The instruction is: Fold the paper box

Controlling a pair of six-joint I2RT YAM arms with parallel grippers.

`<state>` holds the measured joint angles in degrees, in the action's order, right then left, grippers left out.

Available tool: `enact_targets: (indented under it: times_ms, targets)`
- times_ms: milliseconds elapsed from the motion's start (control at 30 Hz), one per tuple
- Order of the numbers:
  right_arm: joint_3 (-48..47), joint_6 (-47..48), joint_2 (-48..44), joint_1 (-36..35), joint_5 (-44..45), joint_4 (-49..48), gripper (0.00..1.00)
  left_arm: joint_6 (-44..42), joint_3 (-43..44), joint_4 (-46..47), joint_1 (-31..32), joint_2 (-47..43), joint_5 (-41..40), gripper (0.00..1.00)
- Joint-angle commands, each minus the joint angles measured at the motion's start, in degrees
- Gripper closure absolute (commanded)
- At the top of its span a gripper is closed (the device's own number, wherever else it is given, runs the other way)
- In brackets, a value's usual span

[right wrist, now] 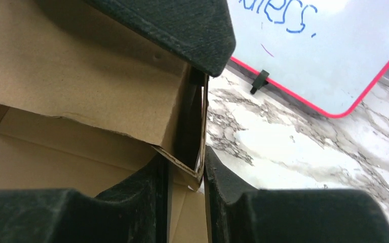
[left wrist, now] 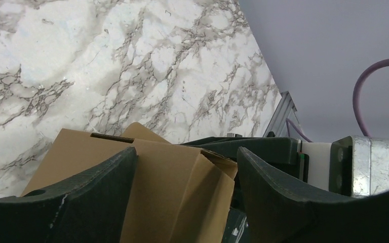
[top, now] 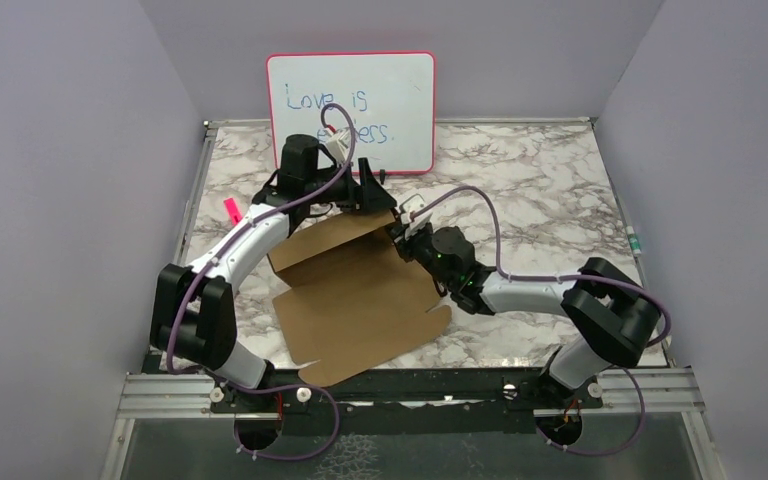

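Observation:
The paper box (top: 360, 300) is a brown die-cut cardboard sheet lying mid-table, its back panel folded up and front flaps flat. My left gripper (top: 375, 195) hangs over the raised back panel. In the left wrist view it (left wrist: 186, 152) is open, its jaws straddling the folded cardboard wall (left wrist: 157, 177). My right gripper (top: 405, 235) is at the box's back right corner. In the right wrist view it (right wrist: 185, 157) is part open around the cardboard corner flap (right wrist: 81, 76). A left gripper finger (right wrist: 197, 30) shows above the raised panel.
A pink-framed whiteboard (top: 350, 110) with blue writing stands at the back of the table, also in the right wrist view (right wrist: 324, 45). A small pink tag (top: 230, 210) lies at the left. The marble table (top: 520, 180) is walled on three sides.

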<state>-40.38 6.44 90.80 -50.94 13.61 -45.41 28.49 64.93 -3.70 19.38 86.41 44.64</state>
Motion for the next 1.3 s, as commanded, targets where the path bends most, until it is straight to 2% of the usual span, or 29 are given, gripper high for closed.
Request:
enact_targets:
  times_ms: [0,233,433,567,833,1067,1267]
  targets:
    - [2.0,0.4,-1.8,1.0,3.2,-2.5,0.70,2.1,-0.4,-5.2,0.7,4.5,3.5,0.26]
    - [0.2,0.6,4.4,1.1,2.4,-6.8,0.67,-2.5,1.8,-9.0,-0.6,7.6,0.6,0.23]
    - [-1.6,0.7,8.3,1.2,1.4,-7.8,0.63,-5.7,3.3,-12.3,-5.9,6.6,-4.1,0.18]
    - [-3.4,1.0,10.5,1.5,-2.5,-7.7,0.60,-7.6,1.9,-13.0,-7.3,4.7,-5.6,0.16]
    - [-5.9,2.3,15.8,3.1,-7.9,-13.7,0.54,-6.7,1.0,-12.7,-8.2,7.5,-0.2,0.18]
    - [-5.8,3.3,19.7,6.5,-16.3,-22.1,0.49,-5.8,0.4,-11.5,-8.5,8.8,2.6,0.18]
    - [-8.8,4.8,23.3,7.9,-21.9,-24.1,0.43,-4.9,-0.2,-10.3,-8.5,9.4,4.8,0.19]
